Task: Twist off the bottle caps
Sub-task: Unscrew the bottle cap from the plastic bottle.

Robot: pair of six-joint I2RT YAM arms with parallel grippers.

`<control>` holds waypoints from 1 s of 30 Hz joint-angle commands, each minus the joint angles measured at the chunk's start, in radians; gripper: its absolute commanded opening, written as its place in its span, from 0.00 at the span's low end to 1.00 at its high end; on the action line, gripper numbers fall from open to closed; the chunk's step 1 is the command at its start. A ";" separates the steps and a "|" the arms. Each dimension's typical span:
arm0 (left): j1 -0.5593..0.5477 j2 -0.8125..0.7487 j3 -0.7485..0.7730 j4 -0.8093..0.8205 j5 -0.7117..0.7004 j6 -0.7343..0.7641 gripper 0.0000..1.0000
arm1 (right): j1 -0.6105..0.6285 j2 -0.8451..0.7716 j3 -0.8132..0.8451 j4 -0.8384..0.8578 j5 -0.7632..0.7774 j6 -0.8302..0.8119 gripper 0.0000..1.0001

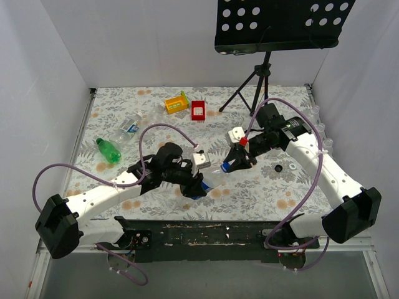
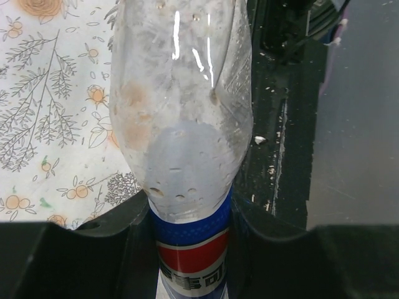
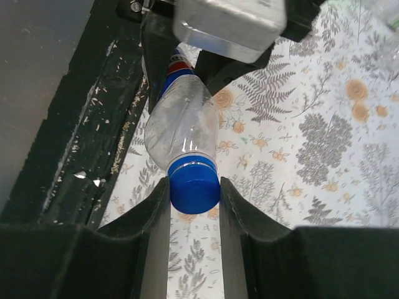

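Status: left claw [image 2: 190, 227] is clamped on the Pepsi bottle [image 2: 181, 124] across its labelled waist. Right claw [image 3: 194, 198] is clamped on the blue cap [image 3: 194, 185], one finger on each side. The bottle is tilted between your two arms, cap end higher, lifted off the bench [image 1: 262, 193], over its near edge beside the black base rail [image 1: 206, 232]. The cap sits down against the neck ring; I judge it not yet loosened.

Risks from this pose:

1. Bottle turns with the cap. The wall is thin clear plastic and your left grip sits on the slick label, so torque at the cap may simply spin the whole bottle in the left claw. Nothing would unscrew.
2. Cap slips out. The right fingers hold it near their tips and on two sides only. If your wrist axis is off the line of the neck, the turn will lever the cap out sideways.
3. Crushing. Squeezing harder to cure (1) could dent the wall and kink the neck off line, which worsens (2).
4. Lost cap. Once free, it could fall past the near edge onto the rail instead of landing near the loose black cap [image 1: 278, 168] on the bench by your right arm
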 commanded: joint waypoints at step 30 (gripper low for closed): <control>0.010 -0.022 0.063 -0.082 -0.062 0.014 0.08 | -0.168 -0.108 -0.071 0.496 -0.088 0.702 0.81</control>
